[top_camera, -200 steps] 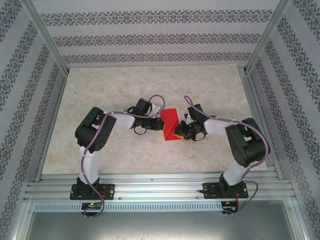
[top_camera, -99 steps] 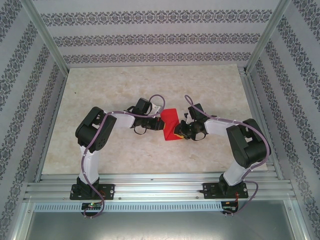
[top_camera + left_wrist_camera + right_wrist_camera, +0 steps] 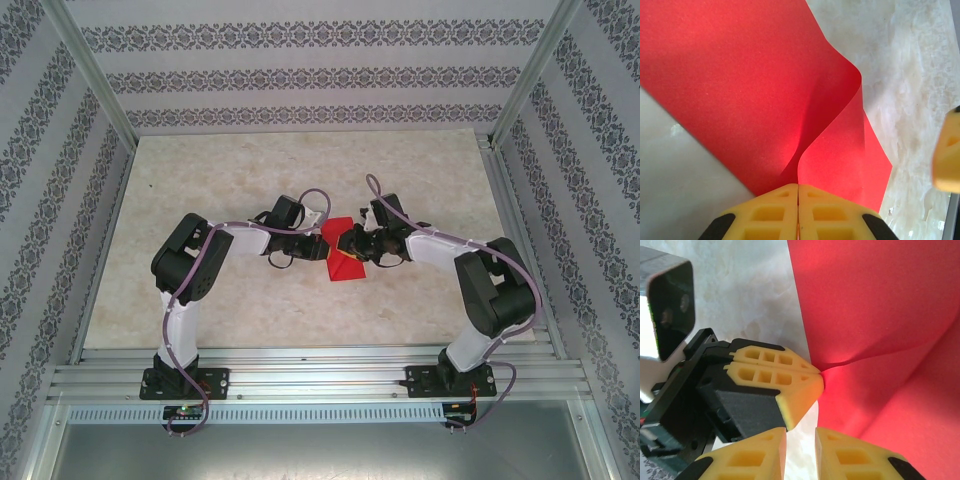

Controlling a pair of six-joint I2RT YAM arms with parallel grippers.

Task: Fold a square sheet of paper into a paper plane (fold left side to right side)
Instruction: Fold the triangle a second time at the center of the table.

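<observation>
The red sheet of paper lies at mid-table, buckled upward, with one flap curling over the rest. My left gripper is shut on the sheet's left edge, its yellow fingers pressed together over the paper. In the right wrist view the left gripper pinches the sheet at an edge where the paper creases. My right gripper hovers just in front of it, open, with bare table between its fingers and the paper beside its right finger. From above, the left gripper and right gripper nearly touch. A paper plane is out of view.
The marble-patterned tabletop is enclosed by patterned walls and aluminium posts. A metal rail runs along the near edge by the arm bases. The right gripper's yellow finger shows at the right edge of the left wrist view.
My right gripper has moved up and left, close to the left gripper. The sheet stayed buckled. The left arm stayed put.
</observation>
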